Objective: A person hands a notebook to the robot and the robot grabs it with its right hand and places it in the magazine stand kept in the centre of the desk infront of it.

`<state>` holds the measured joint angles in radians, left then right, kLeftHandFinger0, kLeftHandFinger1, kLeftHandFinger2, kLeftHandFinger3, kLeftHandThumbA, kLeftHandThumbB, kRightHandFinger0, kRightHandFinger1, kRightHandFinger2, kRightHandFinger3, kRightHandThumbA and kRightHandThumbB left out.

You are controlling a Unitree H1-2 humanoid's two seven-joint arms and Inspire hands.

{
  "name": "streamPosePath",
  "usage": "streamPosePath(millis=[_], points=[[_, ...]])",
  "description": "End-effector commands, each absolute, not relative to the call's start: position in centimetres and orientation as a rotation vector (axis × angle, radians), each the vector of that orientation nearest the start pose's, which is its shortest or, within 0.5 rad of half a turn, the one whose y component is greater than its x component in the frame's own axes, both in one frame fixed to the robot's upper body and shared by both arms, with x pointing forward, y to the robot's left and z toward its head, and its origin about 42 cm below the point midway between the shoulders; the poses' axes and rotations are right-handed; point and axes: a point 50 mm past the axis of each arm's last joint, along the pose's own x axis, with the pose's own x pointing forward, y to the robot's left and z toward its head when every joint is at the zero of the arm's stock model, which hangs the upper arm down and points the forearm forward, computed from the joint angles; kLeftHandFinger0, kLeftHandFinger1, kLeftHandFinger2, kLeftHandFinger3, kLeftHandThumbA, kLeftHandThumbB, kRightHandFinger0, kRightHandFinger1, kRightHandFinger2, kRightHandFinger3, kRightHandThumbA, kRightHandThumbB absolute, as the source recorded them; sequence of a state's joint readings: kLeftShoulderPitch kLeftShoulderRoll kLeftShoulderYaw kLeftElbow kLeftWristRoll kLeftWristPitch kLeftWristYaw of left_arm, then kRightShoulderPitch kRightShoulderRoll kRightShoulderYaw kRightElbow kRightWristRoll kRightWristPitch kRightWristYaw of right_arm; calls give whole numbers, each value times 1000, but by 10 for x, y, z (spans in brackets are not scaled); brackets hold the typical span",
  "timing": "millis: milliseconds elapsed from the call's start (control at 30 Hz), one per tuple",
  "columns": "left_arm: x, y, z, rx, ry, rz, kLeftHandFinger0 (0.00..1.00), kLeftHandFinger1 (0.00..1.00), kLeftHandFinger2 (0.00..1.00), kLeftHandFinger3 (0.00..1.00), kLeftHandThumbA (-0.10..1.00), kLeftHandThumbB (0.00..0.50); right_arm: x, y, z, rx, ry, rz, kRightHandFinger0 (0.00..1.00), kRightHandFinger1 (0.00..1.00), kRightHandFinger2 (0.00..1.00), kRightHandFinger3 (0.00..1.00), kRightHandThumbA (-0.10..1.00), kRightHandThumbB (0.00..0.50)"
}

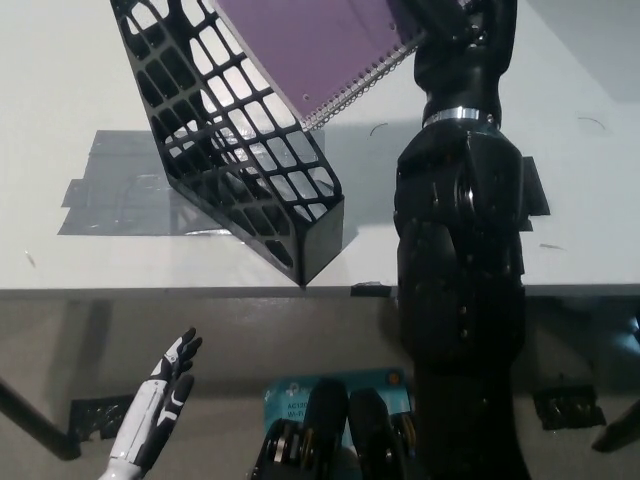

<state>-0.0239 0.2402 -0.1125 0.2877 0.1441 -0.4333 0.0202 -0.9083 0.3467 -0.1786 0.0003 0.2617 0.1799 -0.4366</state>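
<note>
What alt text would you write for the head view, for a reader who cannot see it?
The black right hand holds a purple spiral notebook tilted above a black lattice magazine stand on a white desk. The white left hand rests open below the desk edge.

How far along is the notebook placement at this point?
Done: the handover, since the right hand holds the purple notebook. In hand: the notebook hangs tilted over the black magazine stand, its spiral edge lowest. Left: lowering it in and letting go. The left hand rests open below the desk edge.

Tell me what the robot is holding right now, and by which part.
The right robot hand holds the purple notebook near its spiral-bound corner, above the magazine stand. The left robot hand holds nothing.
</note>
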Motion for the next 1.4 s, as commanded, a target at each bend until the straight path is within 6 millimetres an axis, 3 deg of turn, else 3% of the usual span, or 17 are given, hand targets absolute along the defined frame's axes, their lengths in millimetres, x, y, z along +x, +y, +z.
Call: streamPosePath(millis=[0, 633, 1367], points=[[285, 271, 68, 377, -231, -156, 1000, 1000, 1000, 1000, 1000, 500, 412, -45, 455, 800, -630, 22, 0, 0, 0, 0, 881, 1], [290, 271, 73, 379, -249, -161, 1000, 1000, 1000, 1000, 1000, 500, 415, -36, 438, 822, -622, 12, 0, 0, 0, 0, 843, 0], [297, 272, 81, 411, -273, -175, 1000, 1000, 1000, 1000, 1000, 500, 422, -21, 413, 765, -581, -3, 0, 0, 0, 0, 896, 0]])
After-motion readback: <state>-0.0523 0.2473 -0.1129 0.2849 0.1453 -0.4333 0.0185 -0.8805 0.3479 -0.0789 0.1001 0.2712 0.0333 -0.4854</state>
